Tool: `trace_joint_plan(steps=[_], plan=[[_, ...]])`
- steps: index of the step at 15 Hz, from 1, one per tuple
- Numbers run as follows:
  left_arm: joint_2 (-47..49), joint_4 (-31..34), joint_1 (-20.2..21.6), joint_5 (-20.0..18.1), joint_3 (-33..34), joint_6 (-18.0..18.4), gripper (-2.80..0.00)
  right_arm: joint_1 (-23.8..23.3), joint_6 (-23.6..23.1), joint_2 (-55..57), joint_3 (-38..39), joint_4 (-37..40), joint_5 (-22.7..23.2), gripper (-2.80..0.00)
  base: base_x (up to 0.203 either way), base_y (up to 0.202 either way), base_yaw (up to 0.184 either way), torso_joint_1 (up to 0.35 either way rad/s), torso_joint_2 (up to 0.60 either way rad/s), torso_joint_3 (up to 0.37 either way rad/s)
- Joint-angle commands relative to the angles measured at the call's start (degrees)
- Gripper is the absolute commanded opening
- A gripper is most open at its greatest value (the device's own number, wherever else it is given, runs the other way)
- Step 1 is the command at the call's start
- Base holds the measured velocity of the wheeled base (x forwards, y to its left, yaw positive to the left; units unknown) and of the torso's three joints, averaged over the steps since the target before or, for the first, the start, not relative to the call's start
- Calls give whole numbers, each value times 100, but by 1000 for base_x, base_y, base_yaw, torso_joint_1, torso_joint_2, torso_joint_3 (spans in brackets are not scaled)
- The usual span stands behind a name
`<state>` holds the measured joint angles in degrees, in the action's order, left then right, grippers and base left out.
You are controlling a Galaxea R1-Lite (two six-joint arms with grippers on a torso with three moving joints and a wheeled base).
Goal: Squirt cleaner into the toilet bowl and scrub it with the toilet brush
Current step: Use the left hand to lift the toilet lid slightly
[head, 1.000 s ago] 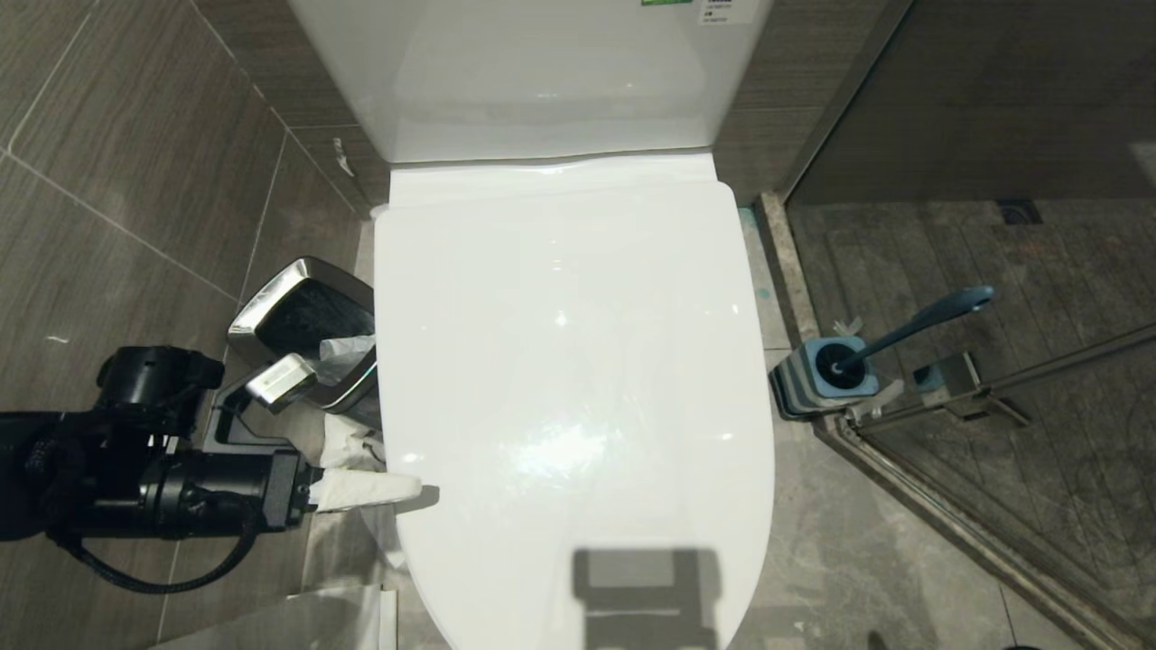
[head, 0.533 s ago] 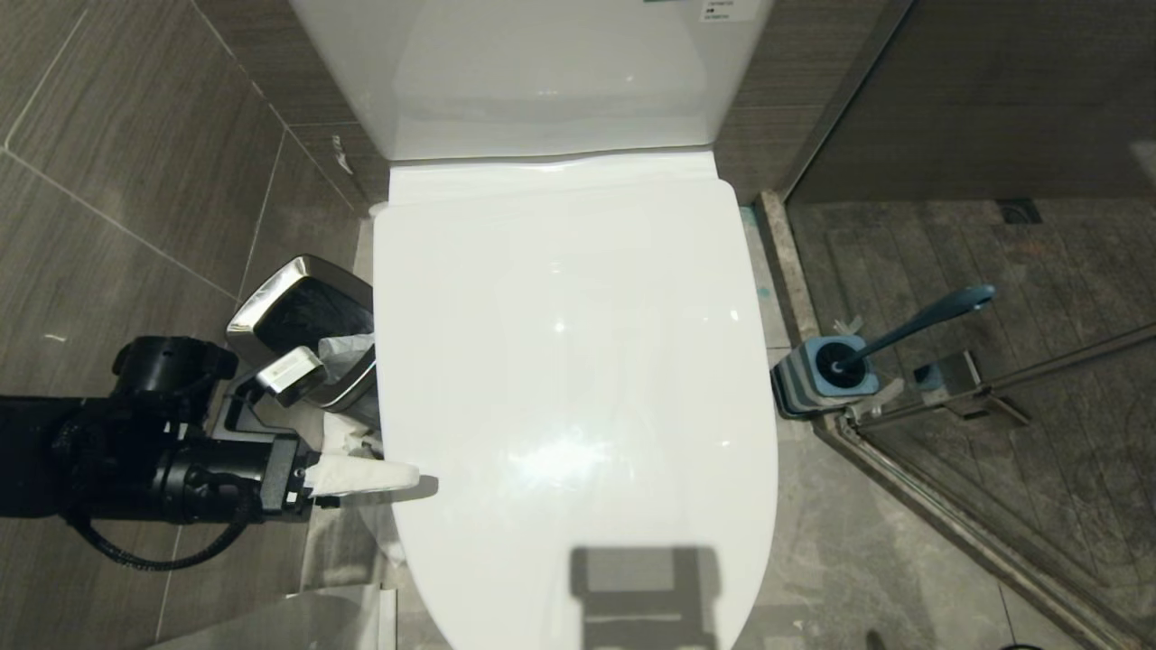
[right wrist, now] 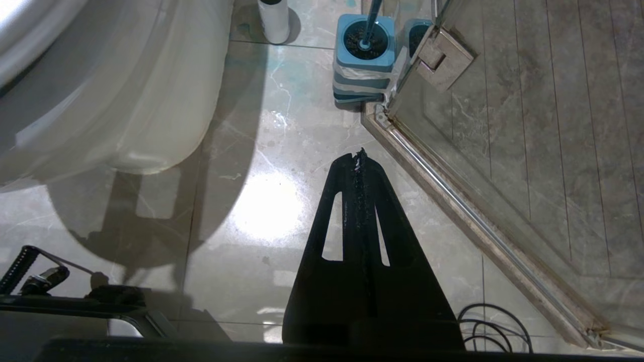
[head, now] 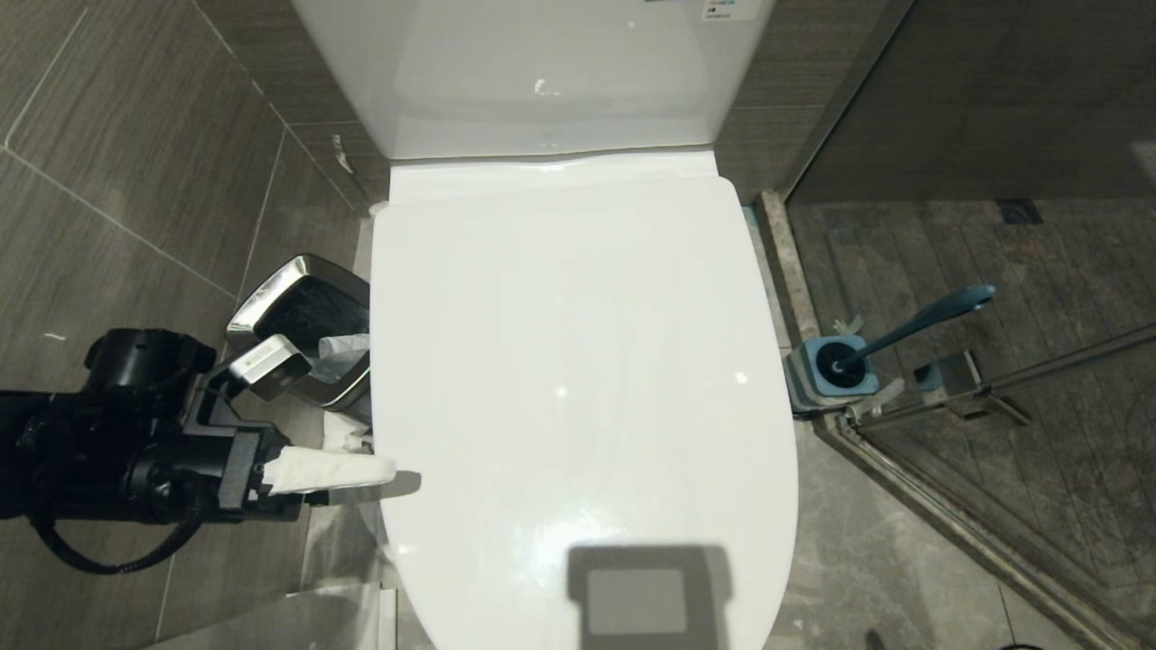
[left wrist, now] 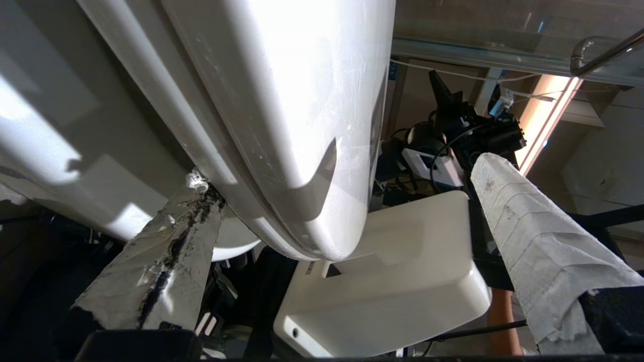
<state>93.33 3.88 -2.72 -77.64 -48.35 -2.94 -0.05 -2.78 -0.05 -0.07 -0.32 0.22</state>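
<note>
Two arms, one shut toilet, brush parked in its holder.

At nine o'clock the left gripper (head: 361, 469) reaches sideways, its cloth-wrapped fingers (left wrist: 533, 236) spread wide around the lid's edge, one under the rim, one beside it, gripping nothing. Just behind sits a chrome waste bin (head: 302, 329) with crumpled paper inside. The toilet bowl (head: 578, 379) fills the centre, lid down. At three o'clock the toilet brush (head: 912, 325) leans in its holder (head: 831, 370) by the glass door (head: 993, 379). The right gripper (right wrist: 358, 156) points at the floor, pressed shut, empty.

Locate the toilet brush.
In the head view, the toilet brush stands in its holder on the floor to the toilet's right, against the glass shower door's corner.
</note>
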Motion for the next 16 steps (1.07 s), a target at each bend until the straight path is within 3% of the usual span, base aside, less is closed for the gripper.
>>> trace_joint_plan(steps=[1, 12, 16], plan=[[-360, 111, -4, -58, 4, 2, 0, 5, -3, 5, -1, -3, 4, -280, 0, 0, 0, 0, 0, 0], [-1730, 326, 6, -79, 207, -14, 0, -4, -3, 5, -1, -3, 4, -280, 0, 0, 0, 0, 0, 0], [-2395, 465, 0, -93, 266, -786, 0, -4, -3, 5, -1, -3, 4, -280, 0, 0, 0, 0, 0, 0]])
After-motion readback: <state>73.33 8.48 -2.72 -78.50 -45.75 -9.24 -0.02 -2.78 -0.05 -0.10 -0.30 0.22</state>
